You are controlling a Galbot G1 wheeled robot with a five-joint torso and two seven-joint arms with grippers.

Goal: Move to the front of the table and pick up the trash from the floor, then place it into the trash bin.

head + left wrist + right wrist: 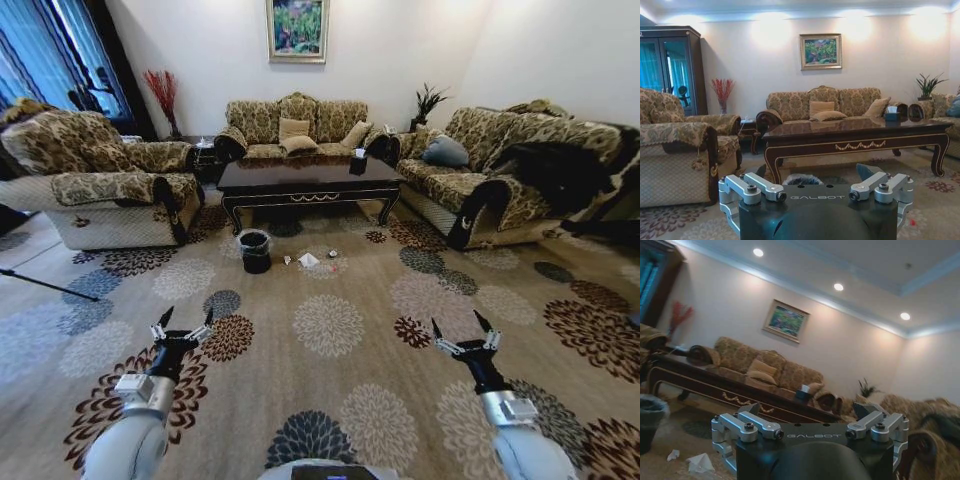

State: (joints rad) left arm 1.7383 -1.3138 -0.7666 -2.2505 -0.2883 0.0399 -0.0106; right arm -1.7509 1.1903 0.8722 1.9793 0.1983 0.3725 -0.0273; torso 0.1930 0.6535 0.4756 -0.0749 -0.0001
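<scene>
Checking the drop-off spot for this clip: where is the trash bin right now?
In the head view the trash bin stands on the carpet in front of the table, by its left front leg, with the trash just to its right.

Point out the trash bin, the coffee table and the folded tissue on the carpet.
trash bin (255,251), head view, on its black side wall below the bag-lined rim.
coffee table (300,176), head view, on the bare glossy top.
folded tissue (308,261), head view, on the middle of the white piece lying on the carpet.

Trash bin (801,179) (mostly hidden behind gripper body)
</scene>
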